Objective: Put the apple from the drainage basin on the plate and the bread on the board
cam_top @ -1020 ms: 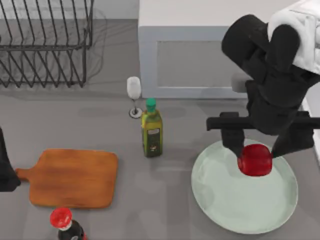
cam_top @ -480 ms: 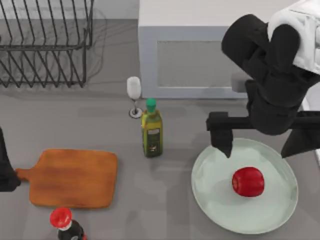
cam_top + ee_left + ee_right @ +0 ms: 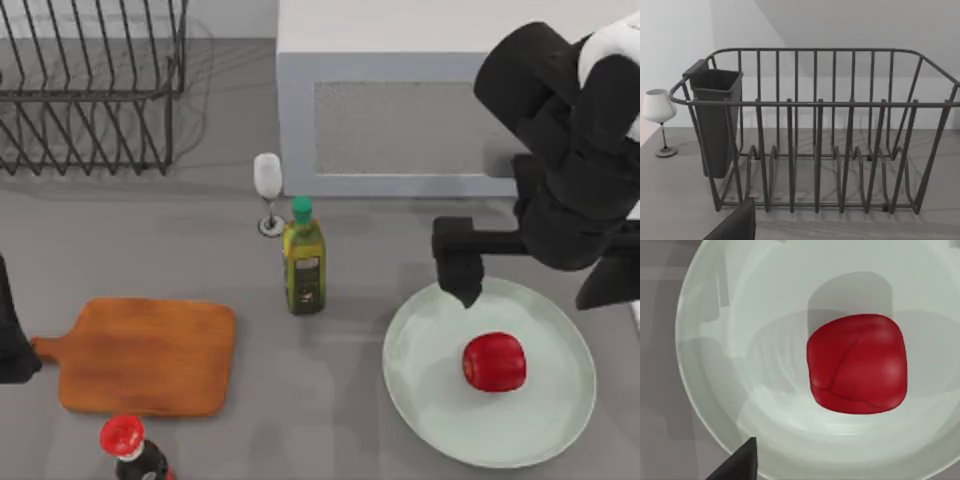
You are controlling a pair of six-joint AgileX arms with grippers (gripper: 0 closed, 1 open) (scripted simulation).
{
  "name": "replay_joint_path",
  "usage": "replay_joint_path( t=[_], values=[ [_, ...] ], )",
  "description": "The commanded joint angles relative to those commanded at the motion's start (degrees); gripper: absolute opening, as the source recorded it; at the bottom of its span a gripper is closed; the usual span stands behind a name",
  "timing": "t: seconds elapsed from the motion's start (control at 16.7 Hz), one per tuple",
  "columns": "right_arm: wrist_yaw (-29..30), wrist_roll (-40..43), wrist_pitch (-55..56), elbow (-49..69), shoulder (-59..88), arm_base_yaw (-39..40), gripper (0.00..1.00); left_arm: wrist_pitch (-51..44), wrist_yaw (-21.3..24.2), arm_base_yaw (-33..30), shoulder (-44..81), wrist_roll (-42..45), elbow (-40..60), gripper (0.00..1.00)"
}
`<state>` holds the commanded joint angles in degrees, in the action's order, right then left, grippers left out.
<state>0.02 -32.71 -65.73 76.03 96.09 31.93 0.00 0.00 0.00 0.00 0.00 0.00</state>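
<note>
At the far left edge of the top view, the left arm (image 3: 12, 335) sat parked, and I could not tell how its claw stood. Just right of it, at the lower left, lay the board (image 3: 145, 355), bare on top. A green bottle (image 3: 303, 258) stood near the middle. At the lower right, the apple (image 3: 494, 362) sat on the plate (image 3: 430, 400), a bit right of its middle. The right gripper (image 3: 540, 285) hung over the plate's upper rim, spread wide, touching nothing.
</note>
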Motion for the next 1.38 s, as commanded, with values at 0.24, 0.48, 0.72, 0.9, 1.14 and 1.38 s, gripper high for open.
replay_joint_path(
  t=[0.24,0.48,0.72,0.9,1.14,1.38],
  values=[
    [0.0,4.0,8.1,-9.3,-12.1,-3.9,1.00,0.0,0.0,0.0,0.0,0.0,0.0,1.00],
    [0.0,9.8,19.7,-22.8,-29.3,-9.6,1.00,0.0,0.0,0.0,0.0,0.0,0.0,1.00],
    [0.0,16.8,33.8,-39.0,-49.4,-16.4,1.00,0.0,0.0,0.0,0.0,0.0,0.0,1.00],
    [0.0,22.2,44.6,-51.7,-66.9,-21.7,1.00,0.0,0.0,0.0,0.0,0.0,0.0,1.00],
    [0.0,28.4,57.3,-66.9,-85.2,-27.7,1.00,0.0,0.0,0.0,0.0,0.0,0.0,1.00],
    [0.0,32.2,64.7,-75.0,-94.8,-31.4,1.00,0.0,0.0,0.0,0.0,0.0,0.0,1.00]
  ],
)
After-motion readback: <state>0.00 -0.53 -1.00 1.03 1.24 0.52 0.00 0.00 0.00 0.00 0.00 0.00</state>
